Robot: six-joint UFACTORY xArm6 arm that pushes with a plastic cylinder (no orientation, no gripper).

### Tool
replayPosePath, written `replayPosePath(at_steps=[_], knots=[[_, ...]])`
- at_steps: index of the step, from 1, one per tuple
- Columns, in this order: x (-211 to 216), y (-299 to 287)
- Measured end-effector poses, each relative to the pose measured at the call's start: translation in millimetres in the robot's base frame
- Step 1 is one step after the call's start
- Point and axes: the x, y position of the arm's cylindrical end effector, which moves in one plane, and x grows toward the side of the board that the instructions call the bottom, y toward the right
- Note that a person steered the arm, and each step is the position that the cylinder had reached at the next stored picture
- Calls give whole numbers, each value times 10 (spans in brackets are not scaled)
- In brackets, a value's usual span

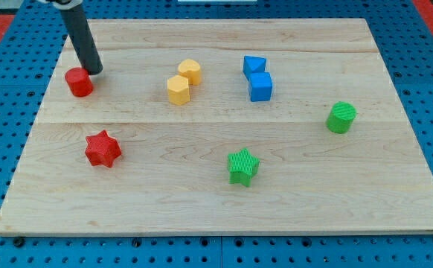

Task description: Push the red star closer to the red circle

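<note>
The red star lies on the wooden board at the view's lower left. The red circle sits above it near the board's upper left. My tip is at the upper left, just right of the red circle's top edge and close to touching it. The dark rod rises from there towards the view's top left. The star is well below the tip, with bare board between them.
Two yellow blocks sit together at the top centre. Two blue blocks sit right of them. A green star lies at the lower centre. A green cylinder stands at the right.
</note>
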Motion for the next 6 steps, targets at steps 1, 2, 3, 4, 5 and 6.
replayPosePath(at_steps=[1,2,3,4,5,6], knots=[[161,86],[435,685],[1072,1020],[1337,1109],[1728,1307],[1859,968]])
